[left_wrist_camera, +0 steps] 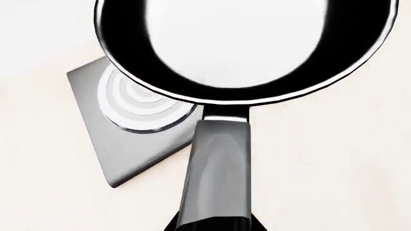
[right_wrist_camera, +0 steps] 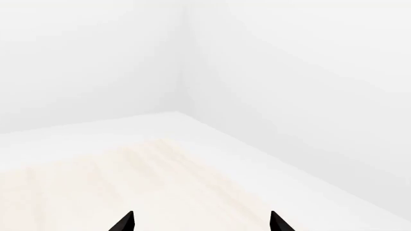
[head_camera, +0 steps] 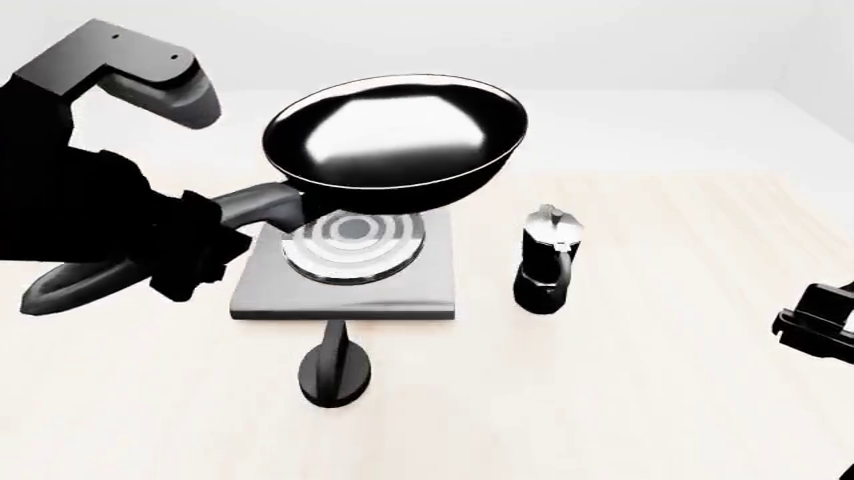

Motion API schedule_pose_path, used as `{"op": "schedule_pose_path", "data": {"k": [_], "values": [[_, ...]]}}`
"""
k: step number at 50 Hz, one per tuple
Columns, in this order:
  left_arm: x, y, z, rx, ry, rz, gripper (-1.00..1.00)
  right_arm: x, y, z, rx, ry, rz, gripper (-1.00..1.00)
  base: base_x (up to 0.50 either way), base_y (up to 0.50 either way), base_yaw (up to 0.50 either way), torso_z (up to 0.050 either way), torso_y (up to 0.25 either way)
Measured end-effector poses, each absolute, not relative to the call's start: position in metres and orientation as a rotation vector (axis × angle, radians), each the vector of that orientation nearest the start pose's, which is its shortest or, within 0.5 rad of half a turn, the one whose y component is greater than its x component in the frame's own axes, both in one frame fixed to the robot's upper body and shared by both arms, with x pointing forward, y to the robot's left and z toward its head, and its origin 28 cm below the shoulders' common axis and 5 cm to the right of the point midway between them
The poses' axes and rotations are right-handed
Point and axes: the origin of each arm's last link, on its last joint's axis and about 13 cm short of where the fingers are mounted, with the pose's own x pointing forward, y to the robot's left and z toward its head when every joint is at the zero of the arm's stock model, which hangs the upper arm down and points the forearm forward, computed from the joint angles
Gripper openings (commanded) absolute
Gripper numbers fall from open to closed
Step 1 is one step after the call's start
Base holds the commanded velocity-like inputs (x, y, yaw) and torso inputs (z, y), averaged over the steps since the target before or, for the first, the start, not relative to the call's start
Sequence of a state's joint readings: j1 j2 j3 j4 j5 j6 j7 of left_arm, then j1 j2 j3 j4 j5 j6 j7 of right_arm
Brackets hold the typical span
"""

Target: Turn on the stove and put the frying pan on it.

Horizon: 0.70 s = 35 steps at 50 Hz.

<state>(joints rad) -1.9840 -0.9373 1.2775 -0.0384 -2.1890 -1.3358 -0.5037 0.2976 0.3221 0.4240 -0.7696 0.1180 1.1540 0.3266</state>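
The frying pan (head_camera: 394, 132) is black with a glossy pale inside. It hangs in the air above the stove (head_camera: 350, 280), a grey square slab with a ringed burner (head_camera: 354, 243). My left gripper (head_camera: 200, 240) is shut on the pan's handle (head_camera: 260, 205). In the left wrist view the pan (left_wrist_camera: 247, 45) covers part of the stove (left_wrist_camera: 132, 134), and the handle (left_wrist_camera: 218, 168) runs into the jaws. The black knob (head_camera: 336, 368) stands in front of the stove. My right gripper (right_wrist_camera: 202, 224) is open and empty, its fingertips (right_wrist_camera: 125, 222) wide apart over bare table.
A black-and-silver moka pot (head_camera: 545, 262) stands right of the stove. The right arm (head_camera: 817, 320) shows at the head view's right edge. The pale wooden table (head_camera: 641, 400) meets white walls at the back.
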Motion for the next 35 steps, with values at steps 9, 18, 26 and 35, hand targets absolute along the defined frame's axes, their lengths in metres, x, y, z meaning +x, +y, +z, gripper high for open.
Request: {"op": "schedule_pose_path", "data": {"k": [9,18,26,35], "values": [[0.256,0.279,0.363,0.190,0.667,-0.445,-1.00,0.195,-0.213,0.176,-0.110,-0.006,-0.721,1.00,0.00,0.00,0.00,0.002,0.001],[0.290,0.270,0.340,0.168,0.689,-0.393,-1.00,0.197,-0.213,0.178,-0.108,-0.010,-0.718,1.00,0.00,0.00,0.00,0.000,0.001],[0.321,0.264,0.306,0.175,0.730,-0.338,-1.00,0.197,-0.212,0.178,-0.106,-0.013,-0.714,1.00,0.00,0.00,0.00,0.000,0.003],[0.347,0.261,0.265,0.179,0.768,-0.284,-1.00,0.198,-0.211,0.178,-0.104,-0.014,-0.710,1.00,0.00,0.00,0.00,0.000,0.002]]}}
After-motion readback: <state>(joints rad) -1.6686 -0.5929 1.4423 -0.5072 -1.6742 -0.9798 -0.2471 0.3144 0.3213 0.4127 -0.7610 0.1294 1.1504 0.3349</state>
